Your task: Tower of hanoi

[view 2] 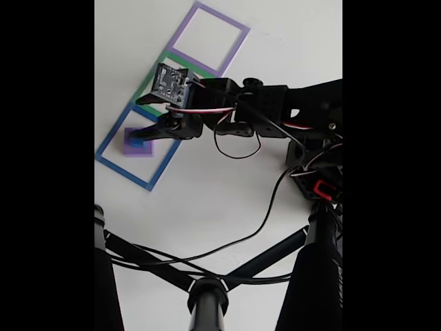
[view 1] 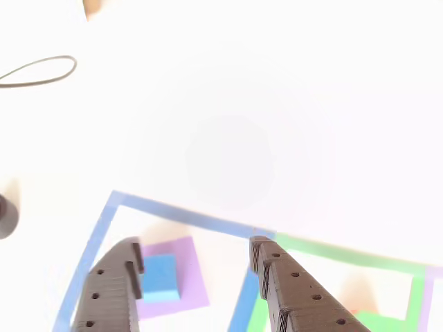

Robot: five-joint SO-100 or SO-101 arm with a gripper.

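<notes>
A small blue cube [view 1: 160,278] sits on the flat pale-purple slab [view 1: 185,257], inside the blue square outline [view 1: 187,217]. My gripper [view 1: 196,245] hangs open above them. Its left finger [view 1: 114,287] is close beside the cube and its right finger [view 1: 291,290] stands well apart, over the line between the blue and green outlines. A green block [view 1: 379,322] with a trace of orange behind it peeks in at the bottom right, inside the green outline [view 1: 346,254]. In the fixed view the gripper [view 2: 141,134] reaches from the right over the slab [view 2: 129,149].
A purple outline [view 2: 210,38] lies beyond the green one [view 2: 148,81]. A thin black cable loop [view 1: 41,69] lies on the white table at far left, and a dark round object [view 1: 7,218] sits at the left edge. A black stand [view 2: 207,293] and cables [view 2: 262,221] cross the near table.
</notes>
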